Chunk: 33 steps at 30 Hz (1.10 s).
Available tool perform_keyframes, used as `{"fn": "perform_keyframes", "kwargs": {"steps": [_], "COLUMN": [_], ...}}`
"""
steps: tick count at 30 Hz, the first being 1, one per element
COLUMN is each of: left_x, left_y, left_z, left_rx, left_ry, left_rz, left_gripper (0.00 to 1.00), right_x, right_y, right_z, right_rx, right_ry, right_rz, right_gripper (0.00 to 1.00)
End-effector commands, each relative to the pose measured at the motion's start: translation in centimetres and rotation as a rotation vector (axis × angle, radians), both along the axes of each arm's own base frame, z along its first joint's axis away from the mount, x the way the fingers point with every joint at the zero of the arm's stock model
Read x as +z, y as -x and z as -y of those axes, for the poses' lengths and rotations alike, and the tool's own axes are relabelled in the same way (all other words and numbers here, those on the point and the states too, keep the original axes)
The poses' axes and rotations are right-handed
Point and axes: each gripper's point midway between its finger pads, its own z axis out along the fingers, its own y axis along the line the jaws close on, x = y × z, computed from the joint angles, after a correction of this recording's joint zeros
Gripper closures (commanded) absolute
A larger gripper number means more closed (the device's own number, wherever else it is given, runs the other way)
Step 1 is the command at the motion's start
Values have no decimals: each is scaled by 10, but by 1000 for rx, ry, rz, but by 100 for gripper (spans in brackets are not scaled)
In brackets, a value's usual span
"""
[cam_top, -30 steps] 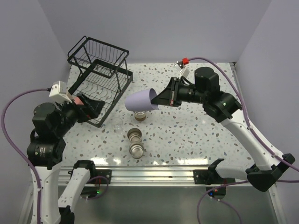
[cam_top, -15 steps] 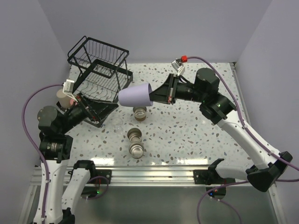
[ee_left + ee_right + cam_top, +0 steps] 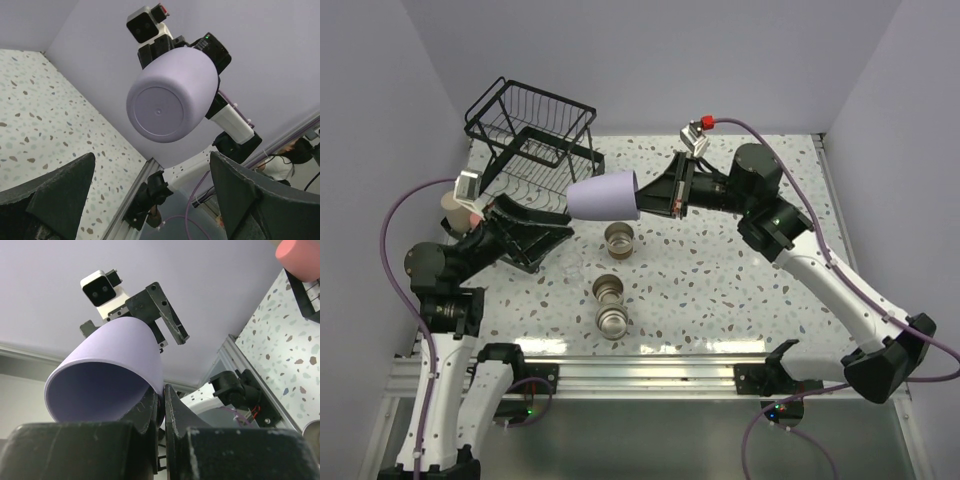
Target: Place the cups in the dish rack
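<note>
My right gripper [image 3: 642, 198] is shut on the rim of the lavender cup [image 3: 603, 195] and holds it on its side in the air, base pointing left, beside the black wire dish rack [image 3: 530, 120]. In the right wrist view the fingers [image 3: 150, 407] pinch the cup's wall [image 3: 107, 347]. My left gripper [image 3: 548, 228] is open and empty, just below and left of that cup; its wrist view shows the cup's base [image 3: 160, 105] above the spread fingers [image 3: 55, 195]. Three steel cups [image 3: 619, 240], [image 3: 608, 289], [image 3: 613, 322] stand on the table. A red-pink cup [image 3: 472, 214] and a tan cup [image 3: 450, 208] lie at the rack's left end.
The rack fills the far left of the speckled table [image 3: 740, 270]. The three steel cups stand in a line down the middle, near the front rail [image 3: 650, 372]. The red-pink cup also shows in the right wrist view [image 3: 300, 255]. I can just make out a clear glass cup.
My right arm has carried the lavender cup leftward and higher, toward the rack. My left arm has swung up and right, its open gripper now pointing at the cup's base.
</note>
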Motion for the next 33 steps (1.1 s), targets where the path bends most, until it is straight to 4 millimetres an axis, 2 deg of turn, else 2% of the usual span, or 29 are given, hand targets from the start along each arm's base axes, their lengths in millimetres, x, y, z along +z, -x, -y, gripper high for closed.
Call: {"fn": "perform_keyframes", "kwargs": {"steps": [1,8,16,20,23,25,26,28,29,32,33], "left_x": [18,20,20,20,22,22,22,21,20,18,19], "left_y": [12,9,3,2,2,1,-1,-1,-2,-6,-6], "left_z": [3,4,5,6,7,8,7,8,8,8,8], "left_rx": [-49,-75,-86,-106,-123,-131,-131,-136,-135,-127,-125], "left_ry": [38,53,60,64,55,48,47,45,44,37,32], "left_rz": [93,85,79,70,73,74,71,68,64,55,60], "left_gripper": [0,0,0,6,16,30,42,57,68,85,87], "right_x": [16,1,-3,-3,-4,-5,-3,-2,-1,-1,-6], "right_y": [7,15,15,12,8,4,3,-1,-2,-2,-2], "right_z": [-2,-15,-24,-28,-31,-33,-33,-34,-35,-34,-34], "right_rx": [44,78,96,96,89,83,79,66,60,58,58], "right_ry": [-70,-62,-53,-53,-48,-48,-52,-52,-53,-47,-24], "right_rz": [25,-9,-15,-6,-1,-2,3,6,8,11,9], "right_gripper": [100,100,100,100,100,100,100,100,100,100,98]}}
